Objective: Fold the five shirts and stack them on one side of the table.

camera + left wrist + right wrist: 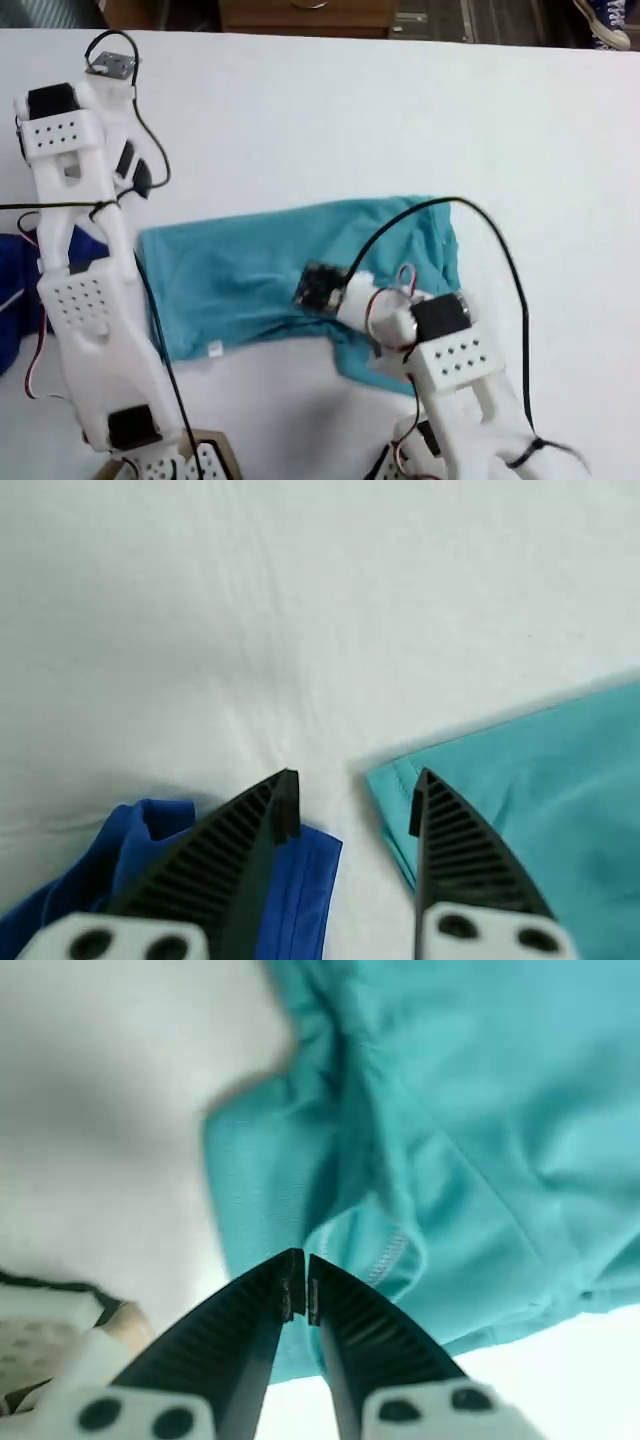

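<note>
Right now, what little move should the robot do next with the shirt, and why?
Probably slide the left gripper over the near corner of the teal shirt and pinch it. Its jaws stand open above the table, between that corner and the blue shirt, while the right gripper is shut over another part of the teal shirt.

A spread shirt [250, 270] lies beside a bunched shirt [14, 292]

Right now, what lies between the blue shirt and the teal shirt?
Bare white table, between blue shirt and teal shirt, in the left wrist view.
</note>
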Motion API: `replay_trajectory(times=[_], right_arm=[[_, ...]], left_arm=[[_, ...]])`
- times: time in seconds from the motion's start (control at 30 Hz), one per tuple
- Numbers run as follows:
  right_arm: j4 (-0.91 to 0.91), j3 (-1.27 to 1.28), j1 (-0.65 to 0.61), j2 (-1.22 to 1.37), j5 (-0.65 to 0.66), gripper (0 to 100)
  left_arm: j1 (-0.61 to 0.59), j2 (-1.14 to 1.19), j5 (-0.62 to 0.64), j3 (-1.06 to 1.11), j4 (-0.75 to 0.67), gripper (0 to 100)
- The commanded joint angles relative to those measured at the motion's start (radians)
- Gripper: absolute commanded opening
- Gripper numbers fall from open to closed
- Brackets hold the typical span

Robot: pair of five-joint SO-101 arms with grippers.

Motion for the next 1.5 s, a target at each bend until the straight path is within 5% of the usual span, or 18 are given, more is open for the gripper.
replay_trajectory(times=[0.0,0.93,1.47], right_arm=[[0.062,-0.021,-0.061,-0.064,0.002,2.0],[-0.401,0.381,-0.065,-0.025,0.011,2.0],[-0.285,0.12,-0.067,0.237,0.002,2.0]], left_arm=[[0.009,-0.005,0.002,-0.041,0.018,21],[0.009,-0.003,0.0,-0.041,0.011,21],[0.009,-0.005,-0.002,0.036,0.012,21]])
